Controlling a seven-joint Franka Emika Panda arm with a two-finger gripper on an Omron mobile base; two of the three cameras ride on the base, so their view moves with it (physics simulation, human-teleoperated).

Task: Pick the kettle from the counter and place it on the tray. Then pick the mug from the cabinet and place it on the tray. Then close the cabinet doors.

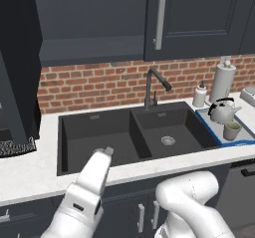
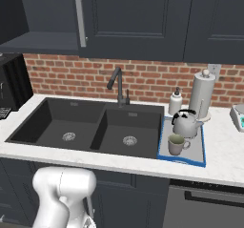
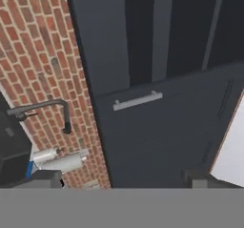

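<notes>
The jaws (image 3: 123, 178) stand spread wide with nothing between them, facing a dark cabinet door (image 3: 162, 131) with a silver bar handle (image 3: 137, 101) at their 12 o'clock. On the white table (image 2: 220, 151), the tray (image 2: 202, 159) sits just at the sink's (image 2: 86, 127) 3 o'clock side — the kettle (image 2: 186, 123) and mug (image 2: 176, 144) both stand on it, mug nearer the front edge. Above, one door (image 1: 196, 18) is shut — the one at 9 o'clock (image 1: 17, 67) hangs open
</notes>
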